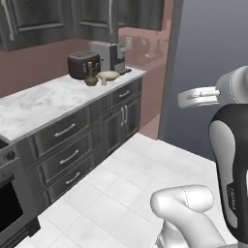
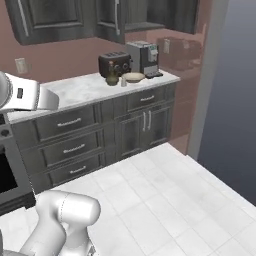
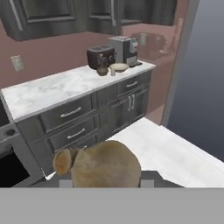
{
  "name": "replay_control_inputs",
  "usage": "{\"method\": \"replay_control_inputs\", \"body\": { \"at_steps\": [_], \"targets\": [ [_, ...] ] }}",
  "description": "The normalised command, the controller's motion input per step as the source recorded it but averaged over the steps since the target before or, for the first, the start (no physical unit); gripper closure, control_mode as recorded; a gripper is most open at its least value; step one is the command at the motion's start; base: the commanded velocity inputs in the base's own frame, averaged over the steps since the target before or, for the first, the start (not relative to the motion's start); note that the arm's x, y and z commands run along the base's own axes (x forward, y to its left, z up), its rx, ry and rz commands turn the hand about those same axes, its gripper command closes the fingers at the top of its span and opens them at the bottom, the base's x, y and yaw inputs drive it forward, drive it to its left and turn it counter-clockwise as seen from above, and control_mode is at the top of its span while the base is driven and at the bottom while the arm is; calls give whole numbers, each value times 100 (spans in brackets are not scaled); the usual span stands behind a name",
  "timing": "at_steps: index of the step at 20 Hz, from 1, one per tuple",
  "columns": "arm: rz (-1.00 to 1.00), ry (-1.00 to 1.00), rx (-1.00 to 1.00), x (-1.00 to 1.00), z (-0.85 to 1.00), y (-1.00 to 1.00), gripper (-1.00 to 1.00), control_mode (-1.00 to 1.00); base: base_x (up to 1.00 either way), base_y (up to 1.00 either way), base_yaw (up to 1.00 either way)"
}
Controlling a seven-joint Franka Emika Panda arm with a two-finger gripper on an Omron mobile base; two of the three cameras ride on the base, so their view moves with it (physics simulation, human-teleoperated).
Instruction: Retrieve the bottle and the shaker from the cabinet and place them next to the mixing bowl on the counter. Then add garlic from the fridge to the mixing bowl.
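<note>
A tan garlic bulb [image 3: 105, 164] sits low in the hand view, held between the fingertips of my gripper [image 3: 106, 182], which is shut on it. Far off on the marble counter [image 3: 52, 92] stands the shallow cream mixing bowl [image 3: 119, 67]. The dark round bottle [image 3: 102, 66] and the small pale shaker [image 3: 113, 72] stand just left of it. The same group shows in the base views: bowl [image 1: 108, 75] [image 2: 134, 77], bottle [image 1: 90, 75] [image 2: 112, 79], shaker [image 1: 103, 81] [image 2: 124, 82]. The gripper is high above the floor, well away from the counter.
A dark toaster [image 3: 99, 56] and a coffee machine [image 3: 124, 49] stand behind the bowl. Dark drawers and cabinet doors [image 2: 75, 147] run under the counter, with an oven [image 2: 5, 170] at the left. A plain blue-grey background shows at the right. White tiled floor [image 2: 165, 195] lies between.
</note>
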Motion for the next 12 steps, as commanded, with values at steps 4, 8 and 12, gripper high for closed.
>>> {"method": "replay_control_inputs", "body": {
  "at_steps": [4,8,12],
  "targets": [
    [0,0,0,0,0,0,100,100,57,-100,22],
    [0,0,0,0,0,0,100,100,58,-99,27],
    [0,0,0,0,0,0,100,100,67,-99,28]
  ]
}}
